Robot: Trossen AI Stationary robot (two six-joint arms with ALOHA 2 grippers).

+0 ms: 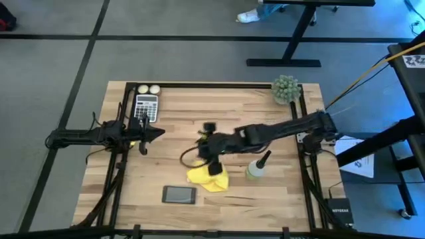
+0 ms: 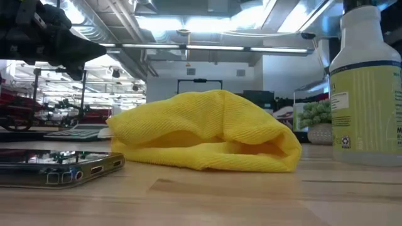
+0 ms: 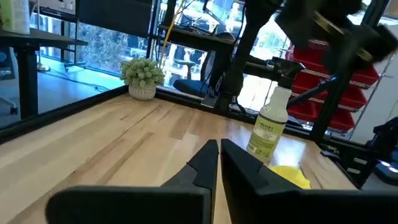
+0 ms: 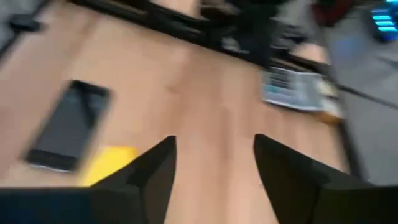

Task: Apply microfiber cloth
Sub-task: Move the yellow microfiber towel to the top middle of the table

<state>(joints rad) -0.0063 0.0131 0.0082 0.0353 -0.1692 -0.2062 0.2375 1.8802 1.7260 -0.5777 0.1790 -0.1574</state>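
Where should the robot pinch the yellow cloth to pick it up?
Probably on the raised hump in the middle of the yellow cloth, coming straight down from above. It lies bunched in soft folds on the table, so the top gives fingers something to close on. The right gripper is open above it, near the phone.
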